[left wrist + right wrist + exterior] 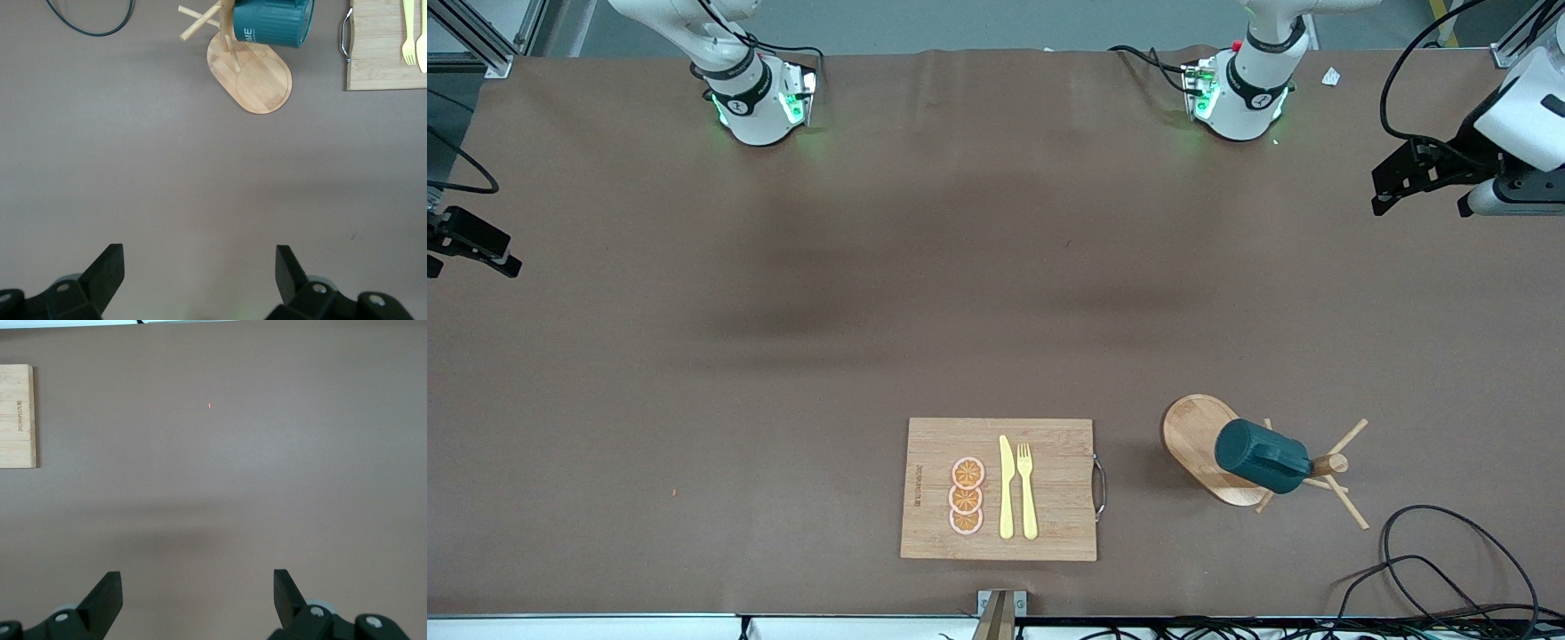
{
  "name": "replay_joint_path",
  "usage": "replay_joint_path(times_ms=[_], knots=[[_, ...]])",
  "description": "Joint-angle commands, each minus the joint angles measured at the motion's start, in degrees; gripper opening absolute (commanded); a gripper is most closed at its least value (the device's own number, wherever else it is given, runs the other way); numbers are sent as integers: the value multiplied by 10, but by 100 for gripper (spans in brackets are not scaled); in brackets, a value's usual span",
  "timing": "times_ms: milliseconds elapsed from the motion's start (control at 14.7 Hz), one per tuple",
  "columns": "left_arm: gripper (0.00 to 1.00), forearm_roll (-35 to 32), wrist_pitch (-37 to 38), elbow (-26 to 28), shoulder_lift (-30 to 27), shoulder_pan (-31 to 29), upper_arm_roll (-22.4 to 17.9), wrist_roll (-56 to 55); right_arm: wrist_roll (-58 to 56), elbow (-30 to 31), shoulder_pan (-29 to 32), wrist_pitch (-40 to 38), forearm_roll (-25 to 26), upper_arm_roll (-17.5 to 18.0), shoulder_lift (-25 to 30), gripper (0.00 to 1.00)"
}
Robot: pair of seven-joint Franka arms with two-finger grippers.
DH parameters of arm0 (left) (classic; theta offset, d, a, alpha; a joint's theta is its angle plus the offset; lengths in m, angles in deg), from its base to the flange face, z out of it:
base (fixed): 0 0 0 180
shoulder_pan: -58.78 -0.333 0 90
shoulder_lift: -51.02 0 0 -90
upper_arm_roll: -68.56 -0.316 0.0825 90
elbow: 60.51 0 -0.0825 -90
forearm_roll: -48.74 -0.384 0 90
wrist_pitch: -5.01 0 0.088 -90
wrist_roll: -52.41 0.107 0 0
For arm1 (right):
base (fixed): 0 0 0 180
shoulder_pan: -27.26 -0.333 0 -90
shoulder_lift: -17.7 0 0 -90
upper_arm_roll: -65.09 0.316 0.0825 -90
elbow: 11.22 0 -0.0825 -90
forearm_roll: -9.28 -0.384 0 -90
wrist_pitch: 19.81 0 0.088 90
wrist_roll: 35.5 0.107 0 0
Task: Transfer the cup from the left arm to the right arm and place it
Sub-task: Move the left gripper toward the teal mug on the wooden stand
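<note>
toward the left arm's end of the bench (783, 356), near the front camera, the cup (1261, 456) hangs on its side from a wooden peg rack (1202, 447), its long axis roughly level and its closed bottom facing the cutting board (1000, 489) beside it. that board carries a yellow knife (1006, 487), a yellow fork (1027, 489) and three orange slices (967, 496). the left gripper (200, 267) hovers high over bare bench with its fingers (107, 270) spread wide and empty; the cup sits well apart from them, straight ahead in the wrist view. the left arm looks clearly the nearer of the two. the right gripper (197, 590) waits over the right arm's end, fingers wide apart, holding nothing.
</note>
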Motion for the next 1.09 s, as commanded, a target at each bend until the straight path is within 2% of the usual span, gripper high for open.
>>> replay_joint_path(times_ms=[0,204,340,408,544,816,1019], knots=[[100,7,-1,2,-7,-1,0,8,-3,7,15,0,4,9,7,100],[100,11,-6,-11,-2,-5,-1,7,-3,7,15,0,4,9,9,100],[100,37,-12,-30,23,-8,-7,5,-3,7,16,1,4,9,7,100],[100,48,-36,-29,29,-7,-7,-5,-3,7,16,0,4,9,7,100],[100,52,-85,-7,33,-6,-7,-18,-3,7,16,1,4,9,7,100],[100,88,-159,56,35,-6,-7,-195,-3,7,16,1,4,9,7,100],[100,99,-224,108,34,-7,-6,-281,-2,7,14,2,4,9,7,100]])
